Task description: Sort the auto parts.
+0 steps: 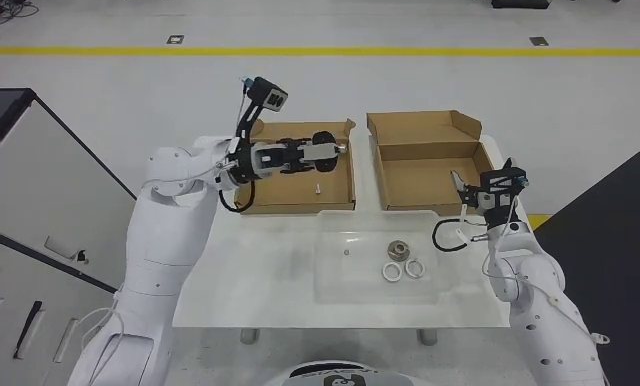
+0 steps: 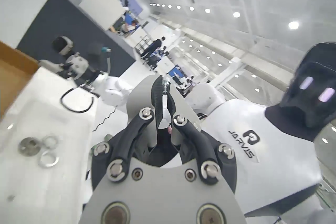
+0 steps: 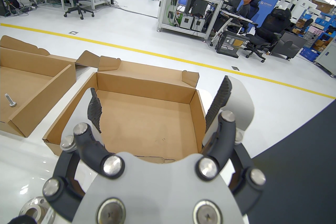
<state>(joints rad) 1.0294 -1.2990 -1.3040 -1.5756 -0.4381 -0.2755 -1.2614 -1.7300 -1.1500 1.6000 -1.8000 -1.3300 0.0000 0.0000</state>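
Note:
My left gripper [image 2: 164, 89] is shut on a small threaded bolt [image 2: 165, 85] and is tilted upward. From above, this left gripper [image 1: 336, 146] hangs over the back of the left cardboard box [image 1: 262, 198], where another bolt [image 1: 317, 188] lies on the floor. My right gripper [image 3: 160, 93] is open with nothing between its fingers, over the near right edge of the right cardboard box [image 3: 147, 114]; the top view shows the right gripper [image 1: 459, 184] there. A metal flange [image 1: 398, 250] and two white rings [image 1: 391, 272] [image 1: 414, 270] lie in the clear tray [image 1: 335, 286].
A tiny metal piece [image 1: 346, 253] sits in the tray's left half. The boxes stand side by side at the table's back, flaps open. The right wrist view shows the left box's bolt [image 3: 10, 100] and the flange [image 3: 34, 206]. A black cable [image 1: 447, 236] loops by my right arm.

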